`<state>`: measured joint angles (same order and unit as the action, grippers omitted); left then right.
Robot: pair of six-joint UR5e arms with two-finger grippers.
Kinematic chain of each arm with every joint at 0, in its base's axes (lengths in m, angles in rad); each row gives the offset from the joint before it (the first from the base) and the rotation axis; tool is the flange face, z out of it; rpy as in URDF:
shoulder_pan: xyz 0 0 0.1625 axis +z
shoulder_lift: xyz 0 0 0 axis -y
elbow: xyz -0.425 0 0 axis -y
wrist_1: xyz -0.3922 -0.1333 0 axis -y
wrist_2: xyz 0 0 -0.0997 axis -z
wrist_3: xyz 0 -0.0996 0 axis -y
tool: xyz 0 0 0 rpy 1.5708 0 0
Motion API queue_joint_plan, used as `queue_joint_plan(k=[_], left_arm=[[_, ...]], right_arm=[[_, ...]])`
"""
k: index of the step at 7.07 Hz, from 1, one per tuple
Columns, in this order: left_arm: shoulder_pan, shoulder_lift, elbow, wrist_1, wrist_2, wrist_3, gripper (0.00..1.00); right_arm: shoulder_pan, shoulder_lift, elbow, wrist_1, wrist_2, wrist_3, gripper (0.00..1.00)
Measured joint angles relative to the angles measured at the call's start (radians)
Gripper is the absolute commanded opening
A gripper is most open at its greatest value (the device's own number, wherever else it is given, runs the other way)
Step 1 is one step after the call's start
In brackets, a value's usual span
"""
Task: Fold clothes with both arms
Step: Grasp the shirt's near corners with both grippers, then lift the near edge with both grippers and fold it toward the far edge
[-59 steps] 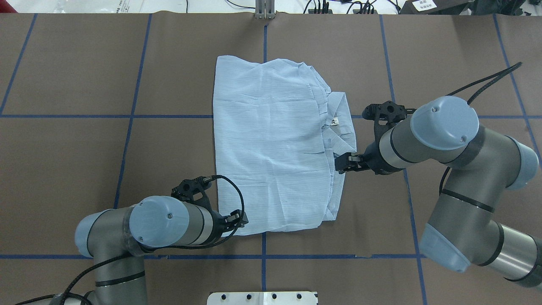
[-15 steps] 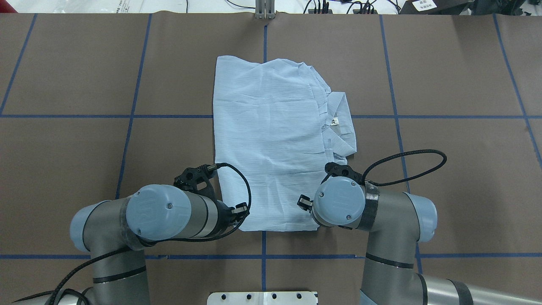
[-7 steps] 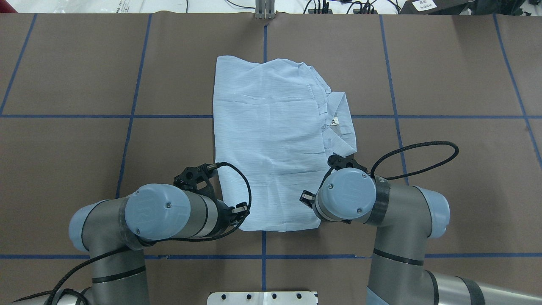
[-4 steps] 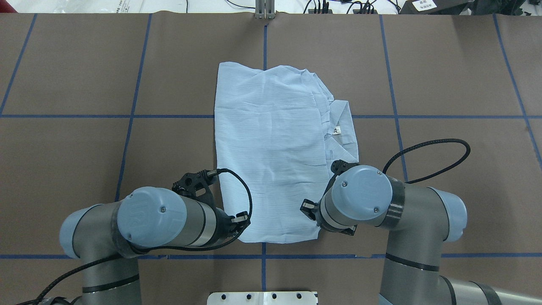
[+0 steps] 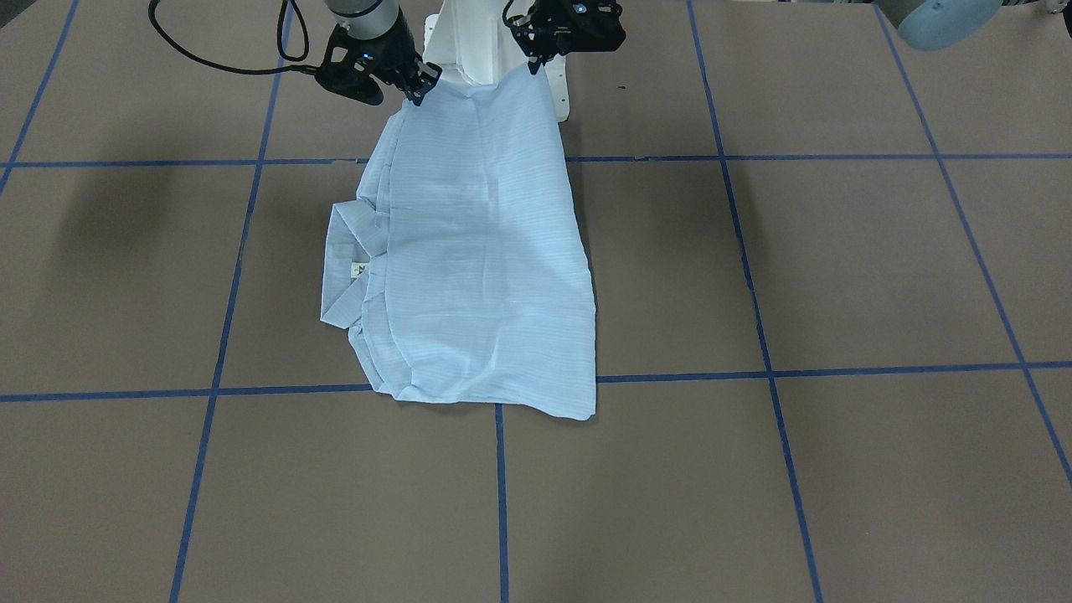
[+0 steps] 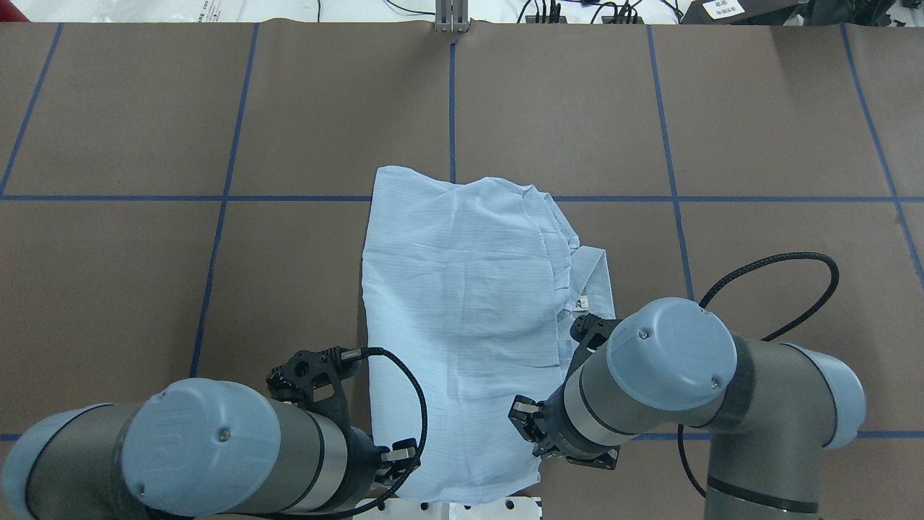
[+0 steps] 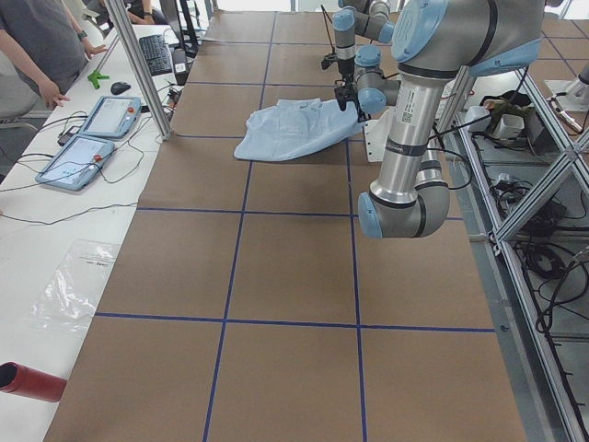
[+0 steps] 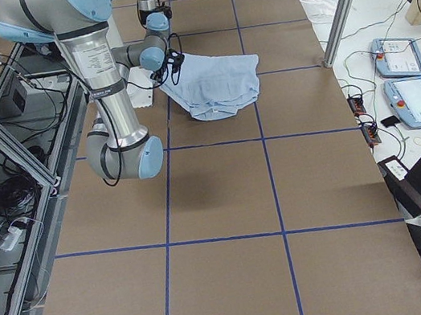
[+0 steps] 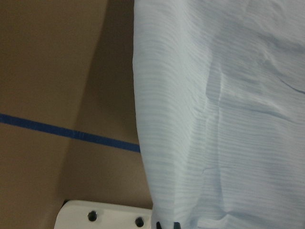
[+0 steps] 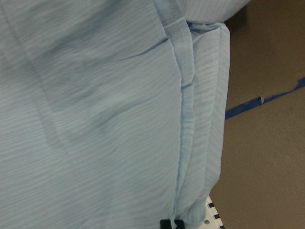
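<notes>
Even overhead light, soft shadows, sharp focus

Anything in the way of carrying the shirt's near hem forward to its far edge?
Nothing visible. The left gripper and right gripper each pinch a near corner of the shirt; only bare table lies beyond it.

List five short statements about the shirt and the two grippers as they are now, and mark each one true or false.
1. The left gripper and the right gripper each hold the shirt at its edge nearest the robot. True.
2. The collar lies on the robot's left side. False: it lies on the robot's right side, the right gripper's side.
3. The shirt's far edge rests on the table. True.
4. Both sleeves are spread out flat to the sides. False: the shirt is folded into a rough rectangle.
5. A small white label shows at the collar. True.
</notes>
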<state>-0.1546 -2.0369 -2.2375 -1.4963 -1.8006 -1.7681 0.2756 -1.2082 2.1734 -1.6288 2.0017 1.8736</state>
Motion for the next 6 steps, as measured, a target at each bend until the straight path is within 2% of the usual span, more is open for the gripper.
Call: queue_joint_plan(k=[1, 3, 6], left_arm=[[0.003, -0.002, -0.024, 0.032, -0.009, 0.0, 0.0], [-0.07, -0.024, 0.022, 0.045, -0.009, 0.052, 0.0], [-0.249, -0.114, 0.232, -0.045, -0.015, 0.16, 0.0]], right_arm=[[0.005, 0.001, 0.009, 0.0, 0.006, 0.004, 0.0], [0.089, 0.037, -0.028, 0.001, 0.002, -0.018, 0.0], [0.238, 0.133, -0.181, 0.001, -0.018, -0.225, 0.0]])
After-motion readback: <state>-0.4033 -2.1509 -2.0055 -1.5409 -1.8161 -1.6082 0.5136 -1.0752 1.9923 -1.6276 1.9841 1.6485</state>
